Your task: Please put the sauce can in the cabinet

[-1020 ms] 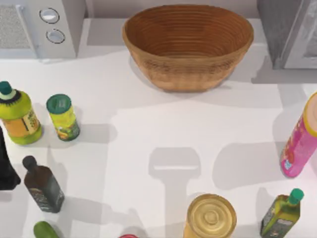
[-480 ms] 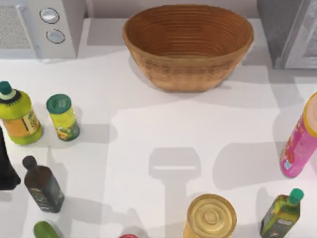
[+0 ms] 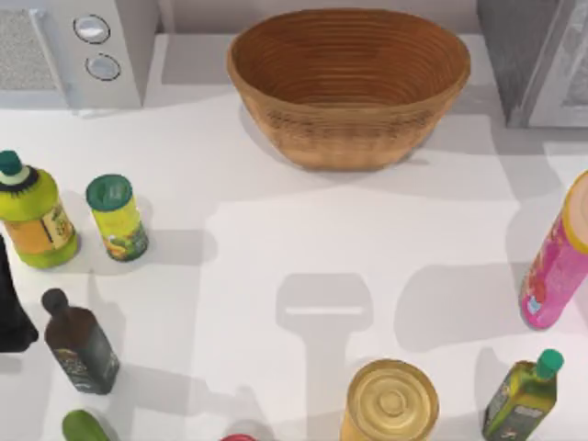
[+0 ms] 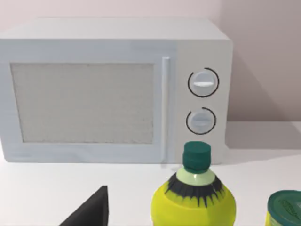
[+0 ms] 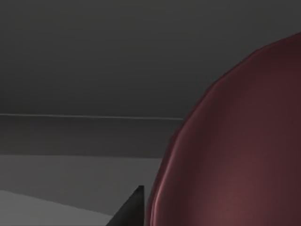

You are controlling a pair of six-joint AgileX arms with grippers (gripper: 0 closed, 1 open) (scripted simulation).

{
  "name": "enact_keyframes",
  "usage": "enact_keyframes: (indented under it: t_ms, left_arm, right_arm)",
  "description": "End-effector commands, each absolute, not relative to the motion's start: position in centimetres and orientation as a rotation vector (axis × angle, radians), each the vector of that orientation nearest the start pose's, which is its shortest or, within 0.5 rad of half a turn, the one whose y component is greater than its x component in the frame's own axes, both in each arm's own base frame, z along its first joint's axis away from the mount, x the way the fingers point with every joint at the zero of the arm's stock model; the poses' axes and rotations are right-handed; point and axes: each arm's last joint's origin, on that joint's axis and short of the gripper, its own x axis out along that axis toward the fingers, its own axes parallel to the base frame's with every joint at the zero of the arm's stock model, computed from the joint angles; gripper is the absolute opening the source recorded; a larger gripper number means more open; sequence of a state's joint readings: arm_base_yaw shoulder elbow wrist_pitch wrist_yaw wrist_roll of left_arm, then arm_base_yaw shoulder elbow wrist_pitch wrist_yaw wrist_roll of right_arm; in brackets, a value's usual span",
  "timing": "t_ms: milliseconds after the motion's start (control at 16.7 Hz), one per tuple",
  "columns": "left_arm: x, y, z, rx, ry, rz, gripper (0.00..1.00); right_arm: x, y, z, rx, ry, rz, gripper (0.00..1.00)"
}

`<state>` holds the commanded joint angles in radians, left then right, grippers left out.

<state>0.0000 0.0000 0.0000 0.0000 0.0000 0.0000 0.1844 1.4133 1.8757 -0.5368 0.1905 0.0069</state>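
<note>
A dark maroon rounded surface, the sauce can (image 5: 235, 155), looms very close in the right wrist view. One dark finger (image 5: 131, 212) of my right gripper stands right beside it, against dim grey surfaces. The grey cabinet (image 3: 514, 55) stands at the table's back right corner, its lighter door panel (image 3: 565, 78) facing the front. My left arm (image 3: 11, 308) sits at the left edge, and one of its dark fingers (image 4: 91, 209) points toward the white microwave (image 4: 117, 89).
A wicker basket (image 3: 349, 147) stands back centre. A yellow-green bottle (image 3: 32, 216), a green-lidded can (image 3: 117, 219) and a dark bottle (image 3: 81, 344) crowd the left. A gold-topped can (image 3: 390, 400), an olive bottle (image 3: 522, 395) and a pink tube (image 3: 556, 262) stand right. A thin red rim (image 3: 239, 437) shows at the front edge.
</note>
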Motion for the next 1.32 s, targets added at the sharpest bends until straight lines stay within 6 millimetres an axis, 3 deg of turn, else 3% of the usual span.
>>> enact_keyframes:
  t_ms: [540, 960, 1320]
  left_arm:
    - [10.6, -0.1, 16.0, 0.0, 0.0, 0.0, 1.0]
    - [10.6, -0.1, 16.0, 0.0, 0.0, 0.0, 1.0]
    - [10.6, -0.1, 16.0, 0.0, 0.0, 0.0, 1.0]
  right_arm:
    - [33.1, 4.7, 52.7, 0.001, 0.009, -0.013, 0.0]
    - [38.3, 4.4, 51.5, 0.004, 0.001, -0.009, 0.0]
    - [39.6, 4.5, 50.9, 0.002, 0.006, 0.003, 0.0]
